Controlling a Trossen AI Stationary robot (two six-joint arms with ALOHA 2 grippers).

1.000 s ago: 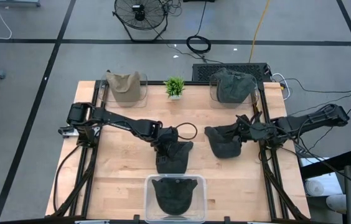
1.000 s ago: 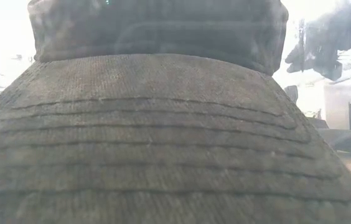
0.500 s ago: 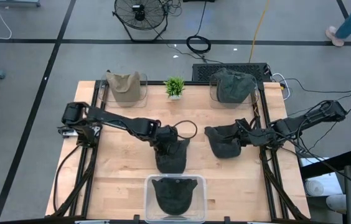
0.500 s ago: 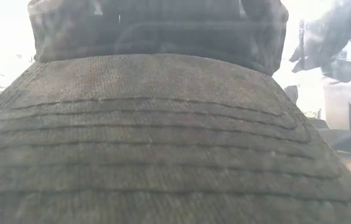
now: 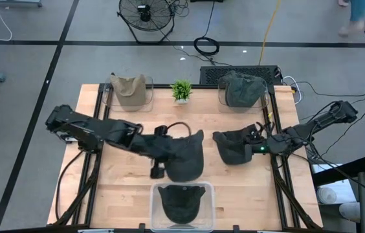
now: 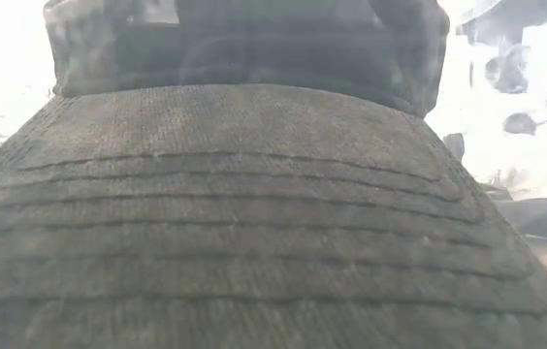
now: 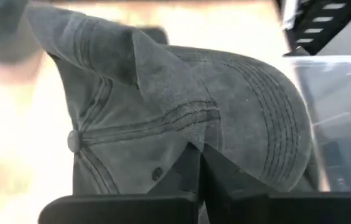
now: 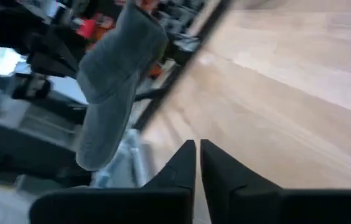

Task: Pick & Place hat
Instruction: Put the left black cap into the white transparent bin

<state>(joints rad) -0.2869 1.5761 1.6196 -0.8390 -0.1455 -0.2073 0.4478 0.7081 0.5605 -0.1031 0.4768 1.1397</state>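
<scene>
My left gripper [image 5: 166, 154] is shut on a dark grey cap [image 5: 188, 158] at the table's middle, just behind a clear bin [image 5: 154, 194] at the near edge. The bin holds another dark cap [image 5: 181, 202], which fills the low view [image 6: 254, 213]. My right gripper [image 5: 255, 147] is shut and stands at the right edge of a second dark hat [image 5: 231, 147] that lies on the table. In the right wrist view its fingers [image 8: 187, 163] show over bare wood, with nothing between them. My left gripper pinches a raised fold of the cap's crown [image 7: 191, 134], close to where the brim starts, between its two fingers. The fingers come slanting down from the table's left. The cap spreads out ahead of the fingers; whether it is clear of the table I cannot tell.
A tan hat [image 5: 129, 90] and a dark hat [image 5: 241, 90] sit in clear holders at the far edge, with a small green plant [image 5: 182, 90] between them. Bare wood lies at the near left and near right. A grey hat [image 8: 116, 74] shows far off in the right wrist view.
My left gripper has turned and now points toward the table's right edge, while its arm has swung toward the left edge. The cap in it has turned about, spread wider and shifted a little toward the far right. My right arm has shifted slightly beside its hat, which has stayed put.
</scene>
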